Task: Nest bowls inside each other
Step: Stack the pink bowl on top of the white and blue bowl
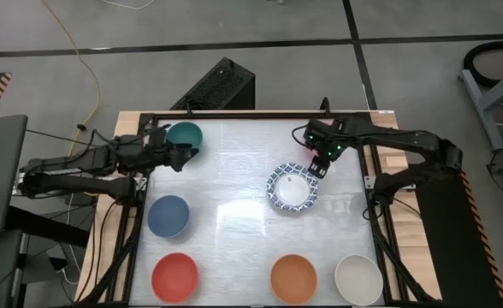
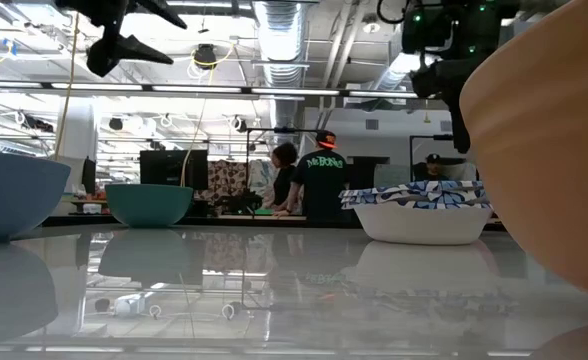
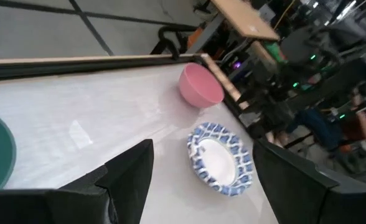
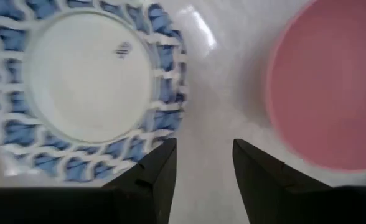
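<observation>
Blue-patterned bowl (image 1: 292,189) sits upright, mouth up, right hand (image 1: 320,165) parted empty above its rim.

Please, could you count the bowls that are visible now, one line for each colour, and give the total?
Blue-and-white patterned bowl: 1
Green bowl: 1
Pink bowl: 1
Blue bowl: 1
Red bowl: 1
Orange bowl: 1
Cream bowl: 1
Total: 7

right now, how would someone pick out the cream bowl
Look along the table's near edge, where three bowls sit in a row. The cream bowl is at the right end, beside the orange bowl; it is the only pale, plain one there.
</observation>
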`<state>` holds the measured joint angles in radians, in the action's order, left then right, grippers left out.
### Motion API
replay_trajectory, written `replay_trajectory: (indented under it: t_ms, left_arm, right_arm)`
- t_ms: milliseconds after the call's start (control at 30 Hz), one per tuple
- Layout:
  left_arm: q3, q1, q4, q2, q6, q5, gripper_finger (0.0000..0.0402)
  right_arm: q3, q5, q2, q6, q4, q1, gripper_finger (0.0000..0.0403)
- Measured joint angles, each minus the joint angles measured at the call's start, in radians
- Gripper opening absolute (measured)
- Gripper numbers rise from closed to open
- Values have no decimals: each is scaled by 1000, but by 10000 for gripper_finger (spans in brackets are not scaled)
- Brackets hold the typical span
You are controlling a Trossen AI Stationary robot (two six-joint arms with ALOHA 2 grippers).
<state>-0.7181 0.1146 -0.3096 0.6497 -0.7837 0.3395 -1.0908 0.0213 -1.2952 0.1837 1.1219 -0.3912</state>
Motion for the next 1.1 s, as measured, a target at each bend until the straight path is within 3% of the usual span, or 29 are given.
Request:
replay_trajectory:
  t_ms: [233,800,933,1100]
  left_arm:
    - [0,0,1,56,3,-23,263]
    - [0,0,-2,44,-23,-25,263]
    - [0,0,-14,44,-25,-38,263]
    - [0,0,-14,44,-25,-39,263]
  right_arm:
    - [0,193,-78,-54,-6,-10,224]
    - [0,186,-264,-115,-49,-65,232]
    - [0,193,-303,-85,-61,-64,192]
    - [0,204,-314,-60,-59,-65,65]
